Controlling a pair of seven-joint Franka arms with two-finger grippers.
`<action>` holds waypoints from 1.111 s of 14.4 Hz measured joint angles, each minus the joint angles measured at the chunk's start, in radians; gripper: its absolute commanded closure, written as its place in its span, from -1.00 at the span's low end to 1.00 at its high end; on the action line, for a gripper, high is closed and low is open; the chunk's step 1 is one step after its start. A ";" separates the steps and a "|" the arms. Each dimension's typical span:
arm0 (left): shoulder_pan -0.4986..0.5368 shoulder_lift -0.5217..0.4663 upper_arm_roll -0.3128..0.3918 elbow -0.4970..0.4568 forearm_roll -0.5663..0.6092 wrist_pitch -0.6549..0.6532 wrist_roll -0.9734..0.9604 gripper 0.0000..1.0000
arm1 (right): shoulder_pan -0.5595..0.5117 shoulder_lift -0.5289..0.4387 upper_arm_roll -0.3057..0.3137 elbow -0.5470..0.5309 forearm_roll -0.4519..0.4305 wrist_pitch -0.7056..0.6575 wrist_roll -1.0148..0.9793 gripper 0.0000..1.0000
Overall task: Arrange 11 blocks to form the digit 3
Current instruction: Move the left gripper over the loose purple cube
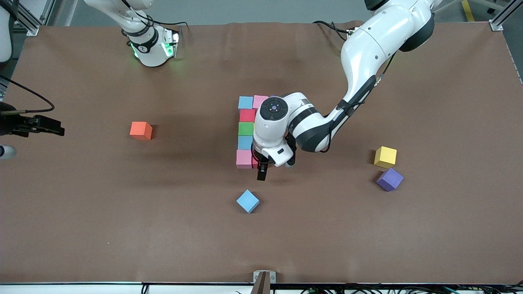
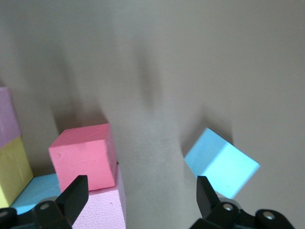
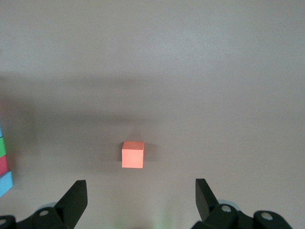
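Note:
A column of cubes stands mid-table: blue (image 1: pixel 245 102), red (image 1: pixel 247 115), green (image 1: pixel 246 128), blue (image 1: pixel 245 142), pink (image 1: pixel 244 159). A pink cube (image 1: pixel 260 101) touches the farthest blue. In the left wrist view a red cube (image 2: pixel 83 155) touches the corner pink (image 2: pixel 102 207), and a purple cube (image 2: pixel 7 114) sits beside a yellow one. Loose blue (image 1: pixel 247 201), yellow (image 1: pixel 385 157) and purple (image 1: pixel 390 179) cubes lie apart. My left gripper (image 1: pixel 262 171) (image 2: pixel 141 186) is open and empty above the corner pink cube's near edge. My right gripper (image 3: pixel 139 188) is open and empty, waiting high near its base.
The orange cube (image 1: pixel 141 130) (image 3: pixel 133 155) sits alone toward the right arm's end. A black device (image 1: pixel 32 124) juts in at that end's table edge. A small bracket (image 1: pixel 263 281) sits at the front edge. The left arm's hand hides part of the figure.

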 measured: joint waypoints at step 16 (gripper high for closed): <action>0.443 -0.197 -0.124 -0.240 -0.041 -0.147 0.340 -1.00 | 0.035 -0.247 -0.050 -0.242 -0.007 0.079 -0.001 -1.00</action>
